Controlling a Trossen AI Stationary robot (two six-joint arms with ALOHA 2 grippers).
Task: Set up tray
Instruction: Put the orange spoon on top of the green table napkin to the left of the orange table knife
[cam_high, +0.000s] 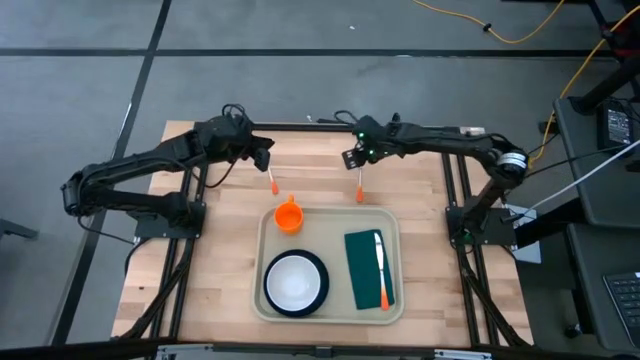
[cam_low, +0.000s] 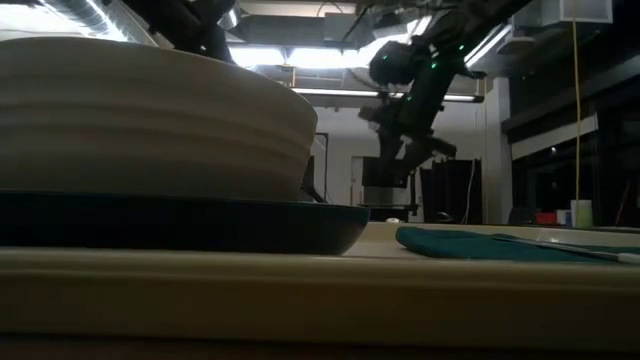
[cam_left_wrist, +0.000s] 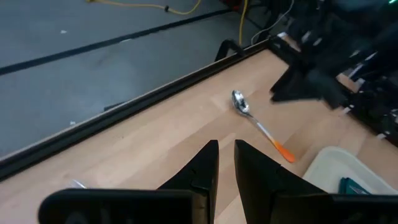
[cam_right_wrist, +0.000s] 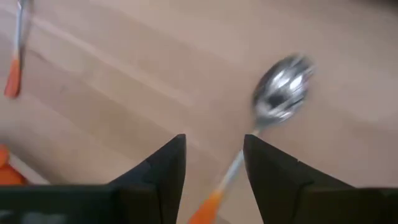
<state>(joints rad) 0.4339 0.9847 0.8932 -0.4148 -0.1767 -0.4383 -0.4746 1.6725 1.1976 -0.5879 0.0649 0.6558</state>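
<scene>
The beige tray (cam_high: 330, 300) lies at the table's near middle. It holds a dark blue plate (cam_high: 318, 268) with a white bowl (cam_high: 293, 283), a green cloth (cam_high: 362, 270) under an orange-handled utensil (cam_high: 381, 272), and an orange cup (cam_high: 289, 215) at its far left corner. An orange-handled spoon (cam_high: 359, 185) lies on the table beyond the tray. My right gripper (cam_right_wrist: 214, 162) is open above it, its fingers on either side of the handle (cam_right_wrist: 233, 171). A second orange-handled utensil (cam_high: 273, 182) lies near my left gripper (cam_high: 262, 150), which is shut and empty with only a thin slit (cam_left_wrist: 226, 162).
The table's far edge rail (cam_left_wrist: 124, 112) runs close behind both grippers. Bare wood lies left and right of the tray (cam_high: 215, 270). In the low view the plate and bowl (cam_low: 150, 150) fill the left, and the green cloth (cam_low: 480, 243) shows to the right.
</scene>
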